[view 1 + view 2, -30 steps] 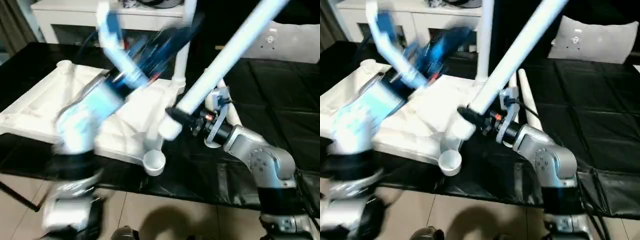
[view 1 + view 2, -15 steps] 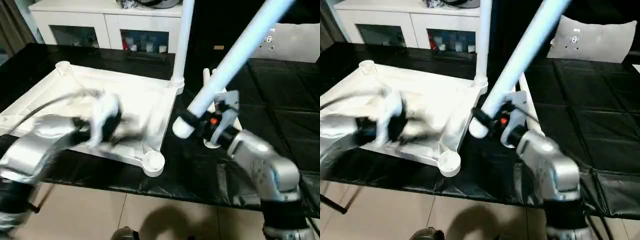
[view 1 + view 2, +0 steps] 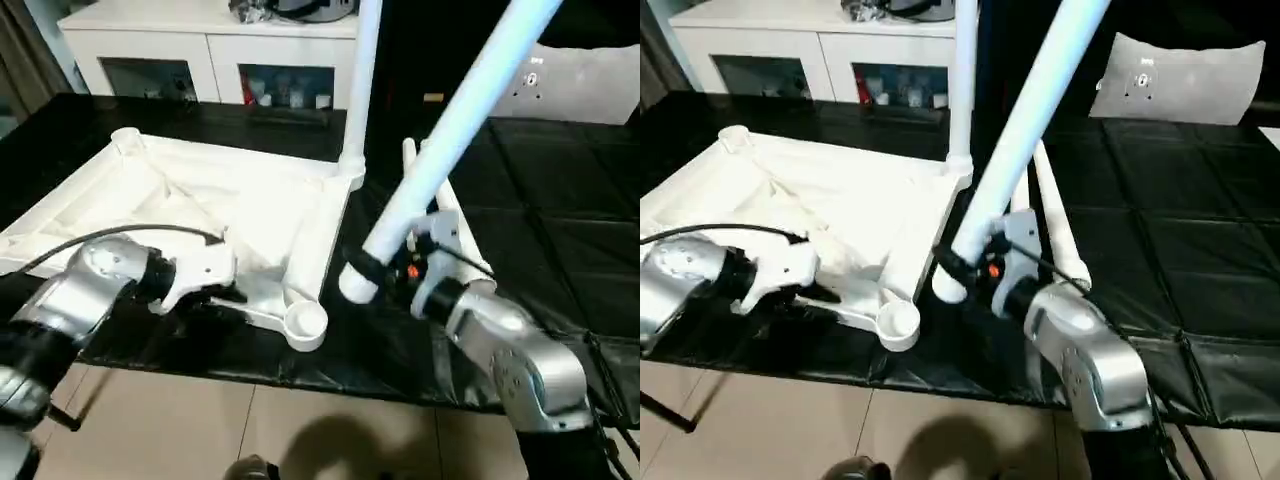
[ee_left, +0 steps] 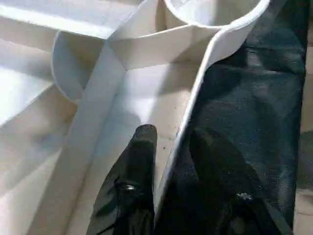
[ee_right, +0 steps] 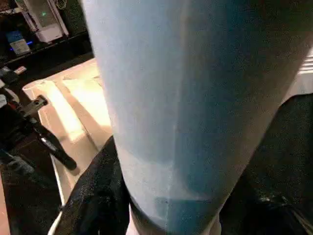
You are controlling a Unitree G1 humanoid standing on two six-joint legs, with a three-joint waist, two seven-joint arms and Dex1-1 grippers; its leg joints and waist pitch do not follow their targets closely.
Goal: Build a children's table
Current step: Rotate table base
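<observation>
The white ribbed table panel (image 3: 230, 200) is lying underside-up, its rim sitting between the left hand (image 4: 168, 147)'s parted fingers. The right hand (image 3: 375, 265) is clenching a slanting leg (image 3: 455, 120) beside it.

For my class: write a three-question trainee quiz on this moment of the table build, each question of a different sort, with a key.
1. True or false: a leg already stands upright in a far corner socket of the tabletop.
2. Multiple choice: what does the right gripper hold? A) a cable B) a leg tilted up and away C) nothing
3. Short answer: where do the left gripper's fingers sit against the tabletop's near rim?

Key
1. True.
2. B.
3. They straddle it, one finger inside the rim, the other outside over the black mat, near the empty corner socket. They do not yet pinch the rim.
</observation>
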